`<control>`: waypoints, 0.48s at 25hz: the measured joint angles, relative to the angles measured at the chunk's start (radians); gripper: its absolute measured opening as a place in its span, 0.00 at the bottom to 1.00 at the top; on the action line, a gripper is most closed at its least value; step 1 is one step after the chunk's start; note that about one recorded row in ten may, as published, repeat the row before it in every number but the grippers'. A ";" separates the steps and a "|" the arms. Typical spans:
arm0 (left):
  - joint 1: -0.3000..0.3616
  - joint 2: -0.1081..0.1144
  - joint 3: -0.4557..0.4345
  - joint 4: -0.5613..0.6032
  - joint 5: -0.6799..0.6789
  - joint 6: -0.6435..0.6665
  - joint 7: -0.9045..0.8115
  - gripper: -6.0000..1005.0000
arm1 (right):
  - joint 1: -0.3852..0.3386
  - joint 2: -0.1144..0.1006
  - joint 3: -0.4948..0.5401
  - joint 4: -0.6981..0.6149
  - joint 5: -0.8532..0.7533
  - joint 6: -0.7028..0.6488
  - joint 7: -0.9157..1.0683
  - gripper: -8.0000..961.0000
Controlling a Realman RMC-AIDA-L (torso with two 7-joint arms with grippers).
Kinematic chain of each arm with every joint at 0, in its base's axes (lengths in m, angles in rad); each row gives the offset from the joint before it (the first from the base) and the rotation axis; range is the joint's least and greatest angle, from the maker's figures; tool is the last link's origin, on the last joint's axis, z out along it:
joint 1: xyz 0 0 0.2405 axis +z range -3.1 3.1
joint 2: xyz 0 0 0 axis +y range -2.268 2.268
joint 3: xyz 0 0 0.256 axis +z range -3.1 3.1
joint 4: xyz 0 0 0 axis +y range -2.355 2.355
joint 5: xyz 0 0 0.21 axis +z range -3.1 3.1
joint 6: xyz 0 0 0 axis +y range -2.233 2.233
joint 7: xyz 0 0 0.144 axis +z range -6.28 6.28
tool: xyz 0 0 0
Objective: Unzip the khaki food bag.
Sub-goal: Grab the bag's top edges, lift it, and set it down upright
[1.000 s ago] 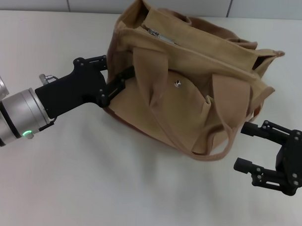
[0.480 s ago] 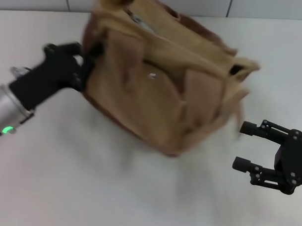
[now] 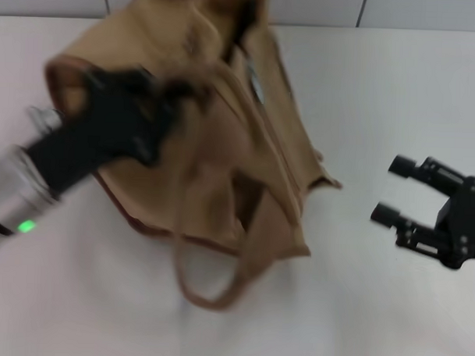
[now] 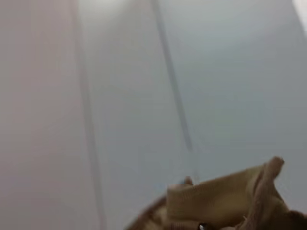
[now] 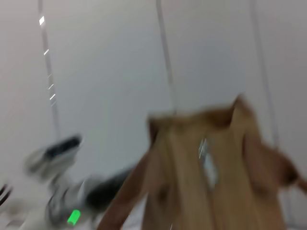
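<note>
Left gripper (image 3: 158, 105) at khaki food bag (image 3: 223, 146)

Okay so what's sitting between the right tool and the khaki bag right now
Nothing: in the head view only bare white table separates the open right tool from the khaki food bag.

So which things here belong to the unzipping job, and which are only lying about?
Part of the job:
- khaki food bag
- left gripper, at the bag's side
- right gripper, apart from the bag

Lying about:
- nothing else on the white table
</note>
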 joint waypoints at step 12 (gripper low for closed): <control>-0.049 -0.005 0.118 -0.255 0.009 -0.106 0.284 0.06 | -0.017 0.017 -0.008 0.128 0.113 0.122 -0.238 0.77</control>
